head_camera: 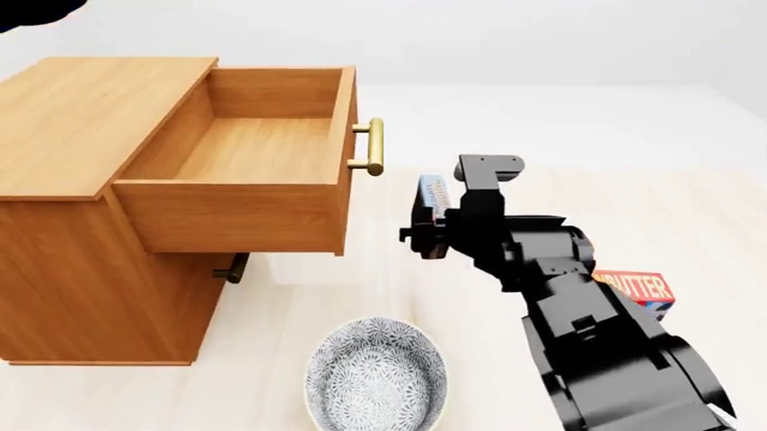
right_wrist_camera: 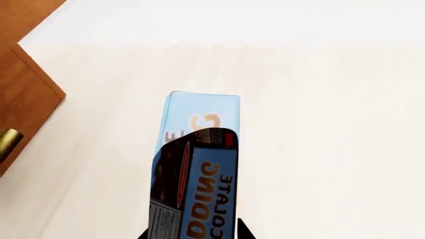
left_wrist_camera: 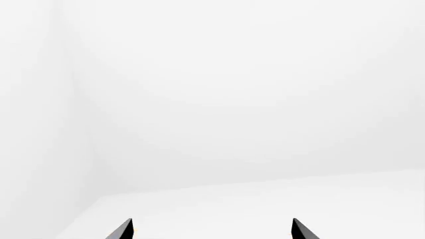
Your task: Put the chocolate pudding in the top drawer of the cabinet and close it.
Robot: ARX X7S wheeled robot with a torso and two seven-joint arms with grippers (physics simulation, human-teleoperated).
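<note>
The right arm's black jointed links [head_camera: 599, 341] fill the lower right of the head view, rising to the right gripper [right_wrist_camera: 192, 234], whose dark fingers are clamped on the chocolate pudding [right_wrist_camera: 196, 169], a thin flat light-blue box with a brown and red printed face. The box is held off the floor, just beside the brass bar handle [head_camera: 374, 146] of the top drawer [head_camera: 246, 148], a deep light-brown wooden box pulled fully out of the cabinet [head_camera: 84, 117]. The pudding is outside the drawer, lower than its front rim.

On the pale floor [head_camera: 671, 206] below the drawer sits a round blue-and-white patterned bowl [head_camera: 375, 375], near the arm. A red-orange butter box [head_camera: 639, 289] lies behind the arm, partly hidden by it. The lower drawer's small brass handle [head_camera: 233, 268] shows under the open drawer.

Floor is bare beyond the drawer front, apart from the bowl and the butter box.

The left gripper [left_wrist_camera: 211, 230] shows two dark fingertips spread apart with nothing between them, against a white background.
</note>
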